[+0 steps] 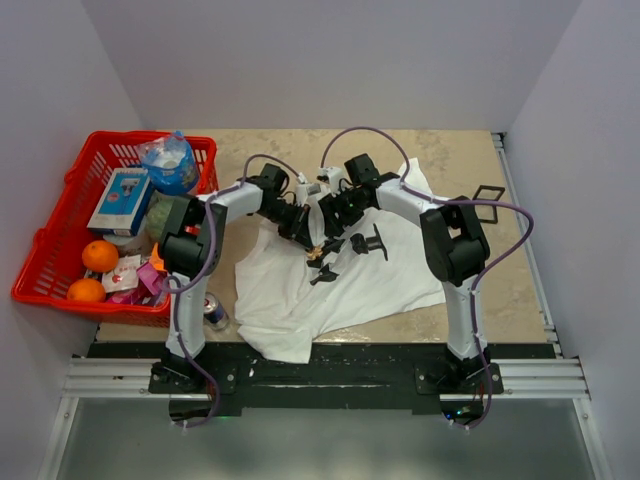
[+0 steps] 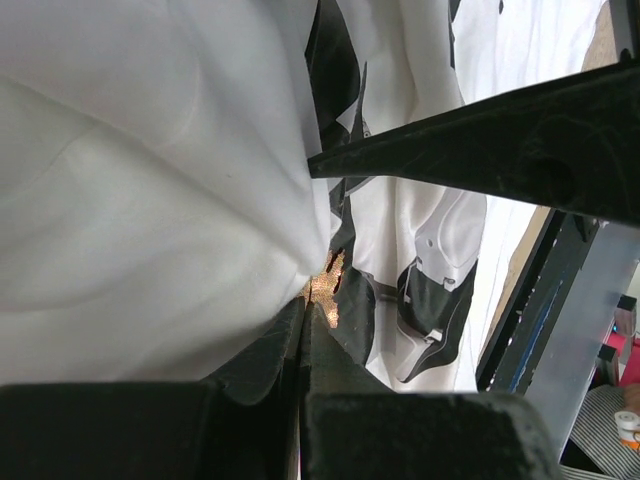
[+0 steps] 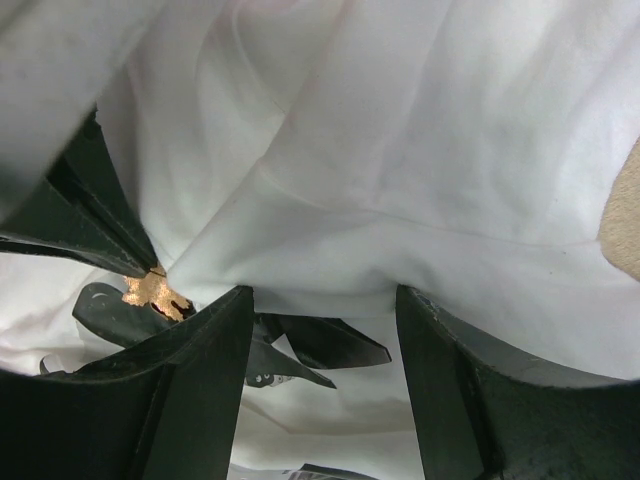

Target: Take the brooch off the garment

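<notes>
left gripper (image 2: 305,308) is pressing its fingers together, pinching the brooch (image 2: 326,284) right at the tips. the brooch is sitting on the garment (image 2: 150,200), touching the black print (image 2: 430,300). right gripper (image 3: 325,300) is standing spread just beside the brooch, straddling a bunched fold of cloth. only the right wrist view is showing that fold; the top view is showing both arms meeting over the brooch.

1. blue box (image 1: 120,200) in the red basket (image 1: 40,262): printing on its face, too small to read.
2. can (image 1: 215,312) just beside the basket: red, white and blue markings, no legible word.
3. garment (image 1: 290,290): its black print (image 1: 372,241) shows shapes, no readable letters.
</notes>
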You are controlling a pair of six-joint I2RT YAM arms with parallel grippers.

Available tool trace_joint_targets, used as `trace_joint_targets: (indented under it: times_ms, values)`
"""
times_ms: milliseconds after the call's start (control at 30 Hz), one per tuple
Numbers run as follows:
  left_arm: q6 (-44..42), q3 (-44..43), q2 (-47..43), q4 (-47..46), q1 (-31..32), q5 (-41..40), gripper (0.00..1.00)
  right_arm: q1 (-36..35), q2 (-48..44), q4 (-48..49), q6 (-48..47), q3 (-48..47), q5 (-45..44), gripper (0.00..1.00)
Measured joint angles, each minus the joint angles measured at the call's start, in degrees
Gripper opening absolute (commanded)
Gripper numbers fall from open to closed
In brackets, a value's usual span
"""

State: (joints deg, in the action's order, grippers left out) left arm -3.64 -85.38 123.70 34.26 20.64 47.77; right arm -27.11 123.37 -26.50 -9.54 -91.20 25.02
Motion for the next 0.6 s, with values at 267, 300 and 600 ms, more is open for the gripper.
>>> trace_joint_targets:
  times_ms: [267, 300, 600]
  values:
    - [0.1, 0.0, 0.3, -0.3, 0.0, -0.2, 0.0, -0.1, 0.0, 0.0, 0.0, 0.0, 0.0, 0.63]
    - [0.1, 0.0, 0.3, -0.3, 0.0, -0.3, 0.0, -0.1, 0.0, 0.0, 0.0, 0.0, 0.0, 0.63]
    - [0.9, 0.0, 0.3, -0.6, 0.8, -2.5, 0.0, -0.3, 0.0, 0.0, 0.0, -0.1, -0.5, 0.63]
